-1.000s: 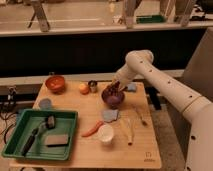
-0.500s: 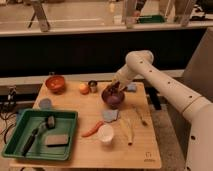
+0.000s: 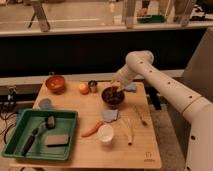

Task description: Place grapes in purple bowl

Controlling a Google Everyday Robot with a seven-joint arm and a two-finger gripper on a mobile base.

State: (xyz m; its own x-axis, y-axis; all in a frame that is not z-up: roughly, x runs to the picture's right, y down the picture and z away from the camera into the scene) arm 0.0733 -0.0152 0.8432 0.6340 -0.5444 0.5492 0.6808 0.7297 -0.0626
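Observation:
The purple bowl [image 3: 112, 97] stands on the wooden table [image 3: 80, 150], right of centre and towards the back. My gripper [image 3: 117, 90] reaches down from the right, right at the bowl's far rim and over its inside. A dark reddish patch inside the bowl [image 3: 109, 94] may be the grapes. I cannot tell whether the gripper is touching it.
An orange-brown bowl [image 3: 55, 83], a round orange fruit [image 3: 83, 88] and a metal cup [image 3: 93, 86] stand at the back left. A carrot [image 3: 92, 131], a white cup [image 3: 105, 134], a blue-grey piece [image 3: 110, 115] and utensils [image 3: 129, 131] lie in front. A green tray [image 3: 40, 134] fills the front left.

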